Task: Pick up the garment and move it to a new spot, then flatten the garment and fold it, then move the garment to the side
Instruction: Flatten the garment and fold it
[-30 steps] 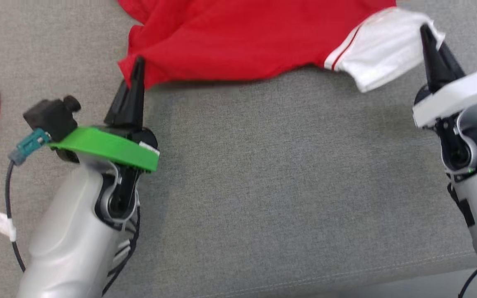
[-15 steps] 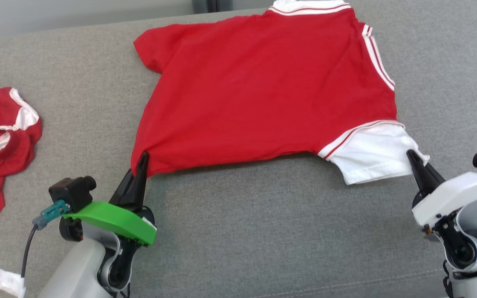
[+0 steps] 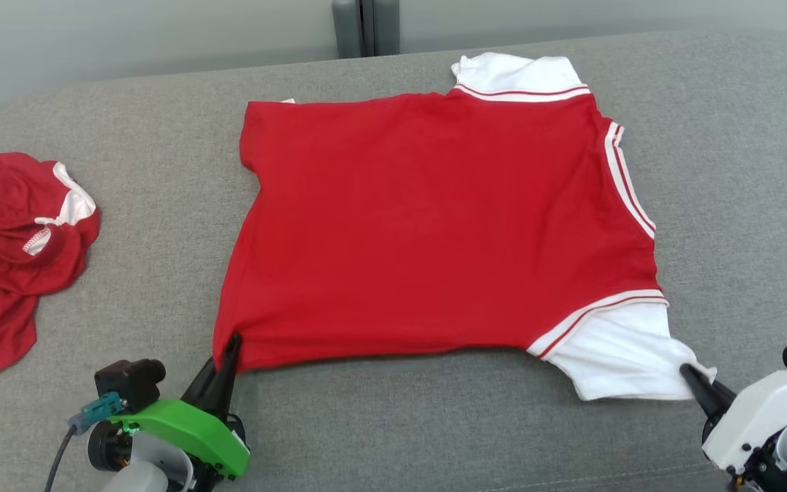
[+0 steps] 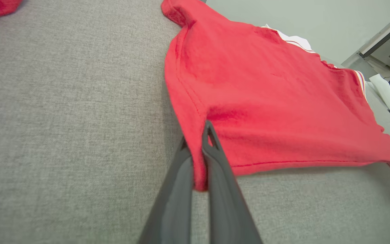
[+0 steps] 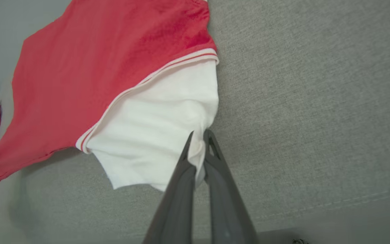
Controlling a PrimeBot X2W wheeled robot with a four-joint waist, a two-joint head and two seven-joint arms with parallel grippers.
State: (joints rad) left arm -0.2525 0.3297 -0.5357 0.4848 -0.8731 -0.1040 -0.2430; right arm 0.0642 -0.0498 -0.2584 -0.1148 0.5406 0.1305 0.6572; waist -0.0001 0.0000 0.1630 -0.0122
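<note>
The garment [image 3: 434, 225] is a red shirt with white sleeves, spread nearly flat on the grey cushion [image 3: 742, 171]. My left gripper [image 3: 231, 342] is shut on its near left red hem corner; in the left wrist view the red cloth [image 4: 266, 95] is pinched between the fingers of the left gripper [image 4: 196, 135]. My right gripper [image 3: 688, 372] is shut on the outer corner of the near white sleeve. In the right wrist view the white cloth [image 5: 154, 118] bunches between that gripper's fingers [image 5: 200, 135].
A second, crumpled red and white garment [image 3: 18, 232] lies at the cushion's left edge. A dark post [image 3: 364, 27] stands behind the cushion's far edge. Bare grey fabric runs along the front, with a seam near the front right edge.
The head camera has tilted up, so the whole garment now shows. Both grippers stay shut on their corners, and the near edge now lies lower and flatter.
</note>
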